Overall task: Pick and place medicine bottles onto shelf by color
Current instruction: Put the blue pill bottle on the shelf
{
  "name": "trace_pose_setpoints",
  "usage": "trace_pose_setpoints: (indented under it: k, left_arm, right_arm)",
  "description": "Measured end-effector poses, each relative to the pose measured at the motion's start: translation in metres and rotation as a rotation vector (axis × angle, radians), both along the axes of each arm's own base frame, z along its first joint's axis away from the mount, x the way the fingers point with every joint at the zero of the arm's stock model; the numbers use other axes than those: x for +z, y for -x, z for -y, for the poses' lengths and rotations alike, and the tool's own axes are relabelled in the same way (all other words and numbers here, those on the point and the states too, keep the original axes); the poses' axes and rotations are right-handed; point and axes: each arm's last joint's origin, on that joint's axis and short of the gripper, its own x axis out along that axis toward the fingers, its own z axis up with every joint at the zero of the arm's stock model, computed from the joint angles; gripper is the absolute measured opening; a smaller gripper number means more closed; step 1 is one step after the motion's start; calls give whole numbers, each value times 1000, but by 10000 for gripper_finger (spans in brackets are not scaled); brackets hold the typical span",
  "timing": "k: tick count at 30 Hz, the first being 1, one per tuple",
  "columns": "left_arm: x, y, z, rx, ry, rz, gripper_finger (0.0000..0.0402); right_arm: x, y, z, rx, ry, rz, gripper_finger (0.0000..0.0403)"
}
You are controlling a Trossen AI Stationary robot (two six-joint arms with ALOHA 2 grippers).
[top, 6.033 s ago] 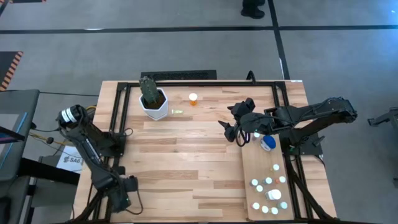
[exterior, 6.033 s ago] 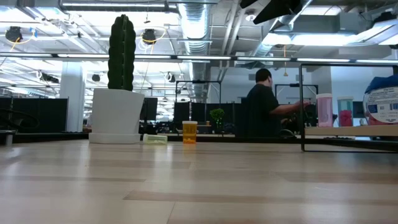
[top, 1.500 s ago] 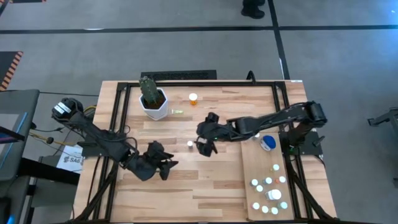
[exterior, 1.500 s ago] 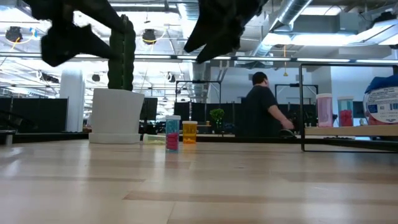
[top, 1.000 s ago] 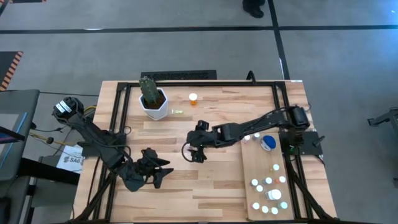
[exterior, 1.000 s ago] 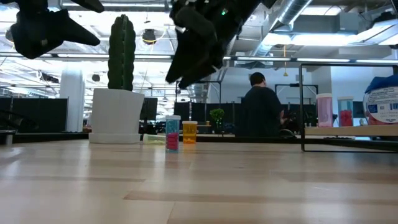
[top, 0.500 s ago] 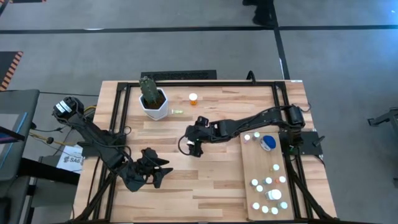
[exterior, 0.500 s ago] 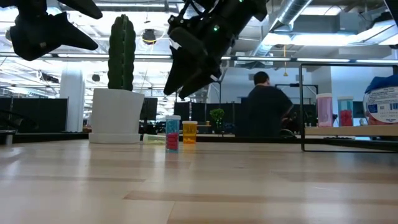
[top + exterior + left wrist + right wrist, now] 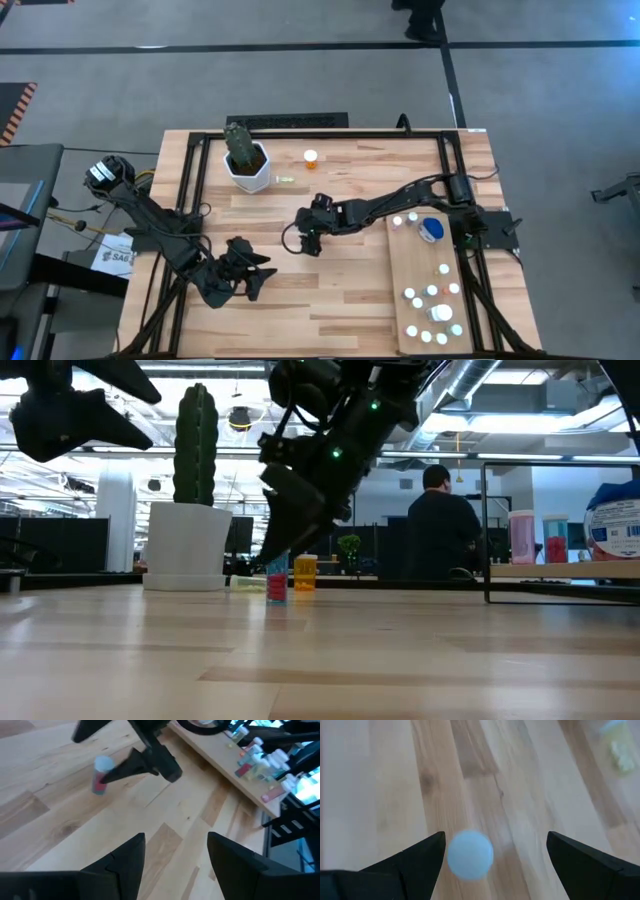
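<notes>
We see the right claw [image 9: 304, 240] near the counter's [image 9: 330, 300] middle, fingers apart around the standing pink bottle [image 9: 276, 578], not clamped. The left claw [image 9: 255, 280] hangs apart toward the near edge. The shelf [image 9: 424, 280], along the right edge, carries more bottles.

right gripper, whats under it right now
A small bottle with a pale blue-white cap and pink body stands upright on the table between the open fingers of the right gripper. The wrist view shows only its cap.
</notes>
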Motion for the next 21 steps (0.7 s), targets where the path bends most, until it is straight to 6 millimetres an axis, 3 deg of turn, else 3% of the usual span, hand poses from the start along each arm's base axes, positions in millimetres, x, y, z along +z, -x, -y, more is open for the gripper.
trace_pose_setpoints:
  k: [5, 13, 21]
  left_arm:
    - [-1, 0, -1, 4, -3, -7, 200]
    - [-2, 1, -1, 10, -6, -16, 200]
    - [-2, 1, -2, 14, -5, -16, 200]
  right_arm:
    - [-1, 0, 4, -8, 1, -9, 358]
    - [-2, 1, 10, 2, -58, -25, 287]
    - [-2, 1, 10, 21, -93, -26, 248]
